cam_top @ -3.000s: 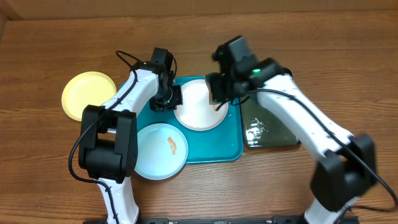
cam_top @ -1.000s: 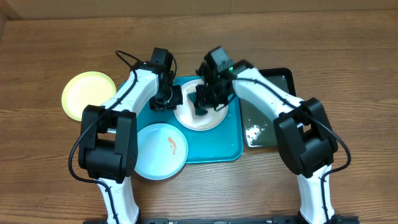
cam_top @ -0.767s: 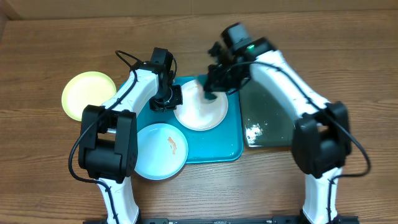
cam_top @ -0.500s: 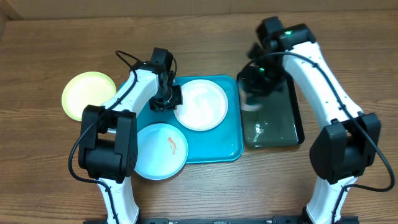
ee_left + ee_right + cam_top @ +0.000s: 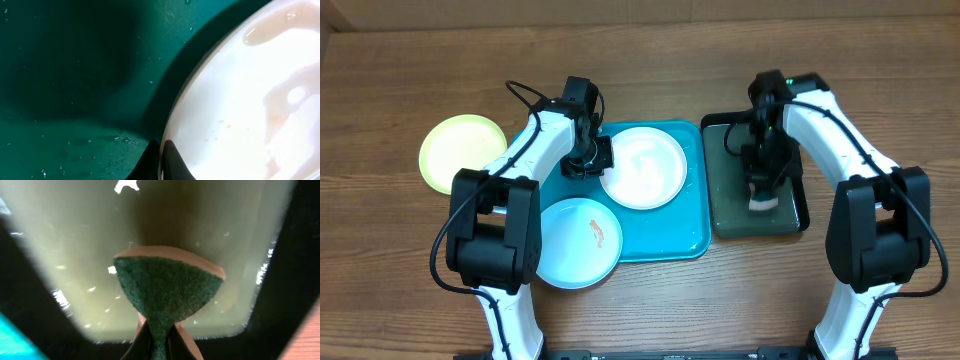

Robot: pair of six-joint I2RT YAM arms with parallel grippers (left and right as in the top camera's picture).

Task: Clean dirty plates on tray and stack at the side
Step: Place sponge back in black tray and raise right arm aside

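The white plate (image 5: 644, 167) lies on the turquoise tray (image 5: 672, 235), wet and pale. My left gripper (image 5: 592, 160) is shut on its left rim; the left wrist view shows both fingertips (image 5: 170, 162) pinching the plate's edge (image 5: 240, 115) over the tray floor (image 5: 75, 75). The light blue plate (image 5: 578, 242) with an orange-red smear overlaps the tray's front left corner. The lime green plate (image 5: 462, 152) lies on the table at the left. My right gripper (image 5: 761, 185) is shut on a green sponge (image 5: 167, 287) and holds it over the black tray (image 5: 730, 222) of cloudy water.
The black tray of water (image 5: 75, 240) stands right beside the turquoise tray. Wooden table top (image 5: 420, 300) lies all around, with both arm bases at the front edge.
My right gripper has left the white plate with the sponge and moved right and forward over the black tray. The left gripper and the plates have not moved.
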